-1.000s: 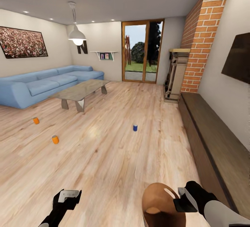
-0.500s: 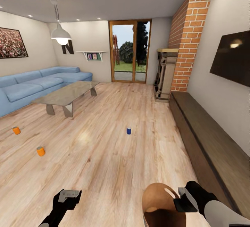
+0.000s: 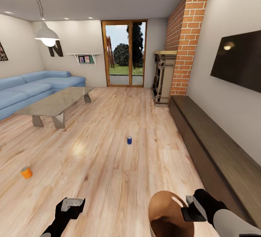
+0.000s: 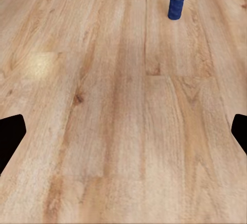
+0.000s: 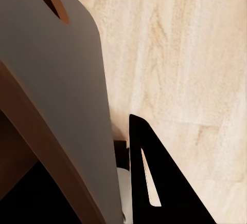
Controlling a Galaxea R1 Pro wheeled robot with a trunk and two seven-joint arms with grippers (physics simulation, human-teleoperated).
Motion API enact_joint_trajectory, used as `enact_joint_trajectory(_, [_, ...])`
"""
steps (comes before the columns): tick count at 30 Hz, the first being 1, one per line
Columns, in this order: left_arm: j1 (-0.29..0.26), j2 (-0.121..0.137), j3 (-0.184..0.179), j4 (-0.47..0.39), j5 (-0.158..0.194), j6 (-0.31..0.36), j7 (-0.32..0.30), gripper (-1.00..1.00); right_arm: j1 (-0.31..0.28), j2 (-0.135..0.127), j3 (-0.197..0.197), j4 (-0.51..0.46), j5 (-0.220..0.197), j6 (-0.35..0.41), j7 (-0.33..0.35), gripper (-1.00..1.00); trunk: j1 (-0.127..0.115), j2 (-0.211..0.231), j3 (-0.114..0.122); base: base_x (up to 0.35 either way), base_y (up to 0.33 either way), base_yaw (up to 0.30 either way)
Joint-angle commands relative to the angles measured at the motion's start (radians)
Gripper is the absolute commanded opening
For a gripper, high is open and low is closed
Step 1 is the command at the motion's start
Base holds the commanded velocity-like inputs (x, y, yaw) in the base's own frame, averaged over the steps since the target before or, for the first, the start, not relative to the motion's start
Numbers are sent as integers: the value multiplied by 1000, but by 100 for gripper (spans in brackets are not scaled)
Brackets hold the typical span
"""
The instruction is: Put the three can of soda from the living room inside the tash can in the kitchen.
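One orange can of soda (image 3: pixel 26 172) stands on the wood floor at the left, well ahead of my left gripper (image 3: pixel 72 205). That gripper hangs open over bare floor, its dark fingertips wide apart in the left wrist view (image 4: pixel 123 136). My right gripper (image 3: pixel 189 208) is shut on the rim of the trash can (image 3: pixel 161 202), a pale grey bucket with a coppery brown inside, carried low at my front right. In the right wrist view the bucket's grey wall (image 5: pixel 62 80) stands right beside one of the dark fingers (image 5: pixel 177 208). The other orange can is out of view.
A blue can (image 3: pixel 129 140) (image 4: pixel 175 6) stands mid-floor ahead. The glass coffee table (image 3: pixel 54 102) and blue sofa (image 3: pixel 32 88) are at the left. A long dark bench (image 3: pixel 217 146) runs along the right wall to the brick fireplace (image 3: pixel 183 41). Glass doors (image 3: pixel 123 53) close the far end.
The head view has swung right and moved forward, so the room slid left. One orange can left the picture and the other drew nearer. Both arms and the held bucket stayed put.
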Motion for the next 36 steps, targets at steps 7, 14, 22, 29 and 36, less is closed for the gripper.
enact_joint_trajectory(7, [0, 0, 1, 0, -1, 3, -3, 100, 0, 3, -3, 1, -15, 2, 0, -100, 0, 0, 0, 263, 180, -109])
enact_joint_trajectory(14, [0, 0, 1, 25, -1, 2, -3, 100, 0, 2, -5, -1, -15, 2, 1, -100, 0, 0, 0, 264, 179, -100])
enact_joint_trajectory(22, [0, 0, 1, 48, 0, 1, -3, 100, -1, -8, -11, 0, -21, 2, 4, -100, 0, 0, 0, 267, 177, -95])
enact_joint_trajectory(29, [0, 0, 1, 50, 0, 1, -2, 100, -2, -13, -13, -1, -22, 2, 11, -100, 0, 0, 0, 275, 158, -27])
enact_joint_trajectory(36, [0, -1, 0, 51, -1, 0, 2, 100, -4, -50, -15, -1, -25, 16, 16, -100, 0, 0, 0, 290, 47, -4])
